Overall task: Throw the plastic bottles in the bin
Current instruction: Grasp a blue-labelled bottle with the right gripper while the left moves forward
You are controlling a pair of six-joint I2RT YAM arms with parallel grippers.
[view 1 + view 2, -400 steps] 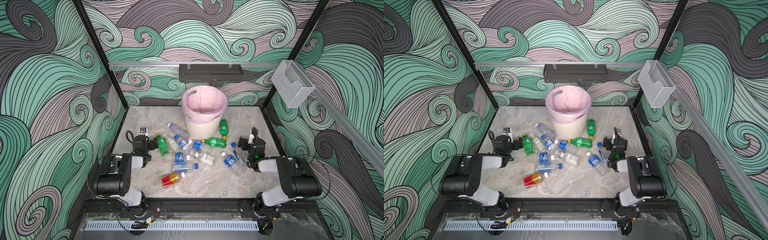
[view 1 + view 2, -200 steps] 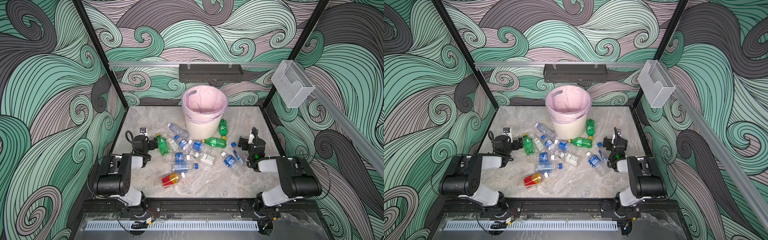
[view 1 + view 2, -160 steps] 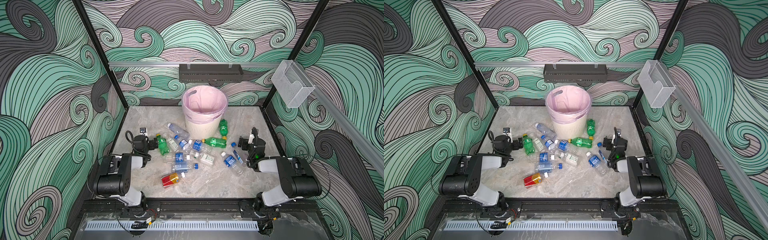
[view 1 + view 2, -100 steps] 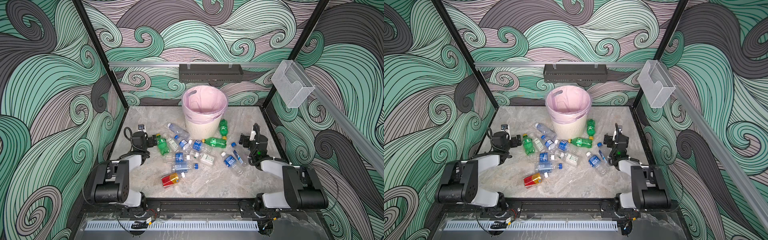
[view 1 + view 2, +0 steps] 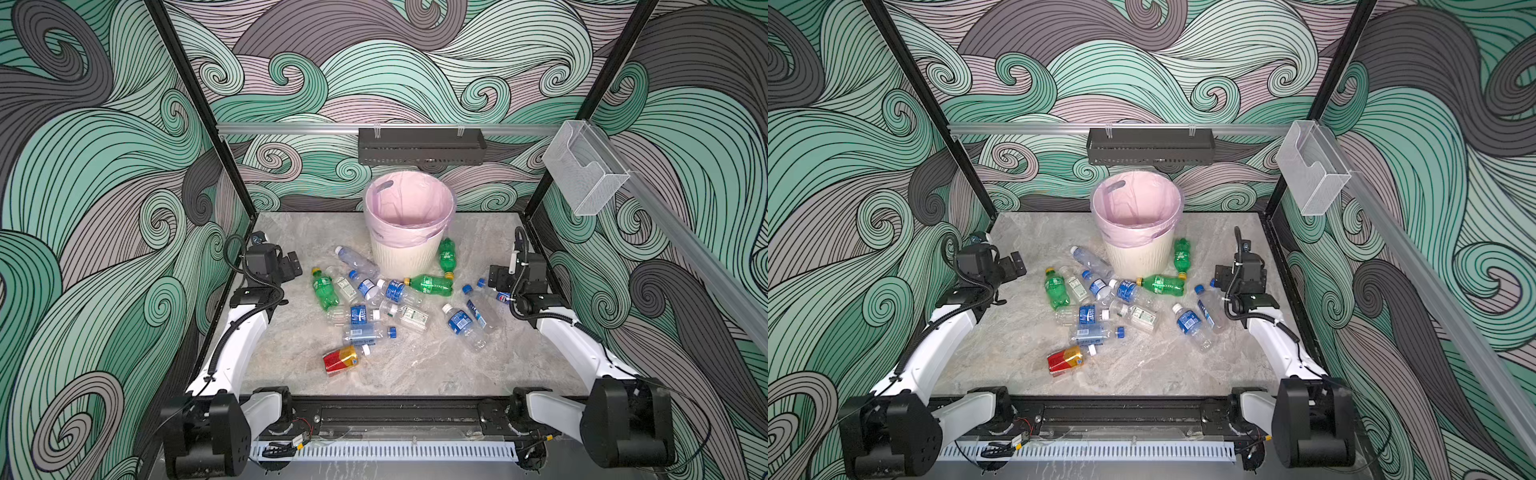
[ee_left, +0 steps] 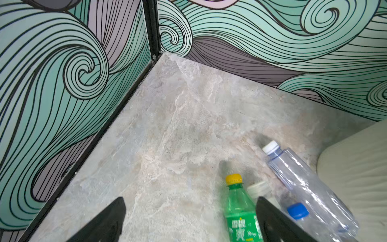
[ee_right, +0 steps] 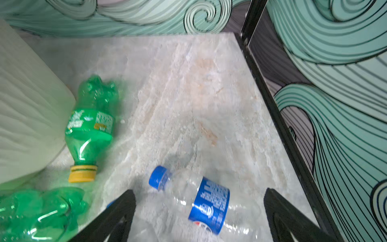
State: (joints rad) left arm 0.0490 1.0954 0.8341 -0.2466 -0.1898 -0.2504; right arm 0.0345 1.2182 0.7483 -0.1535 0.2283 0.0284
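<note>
marble tabletop (image 5: 291, 365), arms (image 5: 245, 332) reached forward, left end effector (image 6: 189, 201) released, right end effector (image 7: 200, 192) released

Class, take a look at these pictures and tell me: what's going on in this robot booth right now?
Two robot arms face a scatter of plastic bottles lying on the marble table in front of a cream bin lined with a pink bag. No bottle shows inside the bin. Both hands are open and grip nothing. The left hand is by a green bottle with a yellow cap, and the right hand is poised over a clear blue-labelled bottle.
</note>
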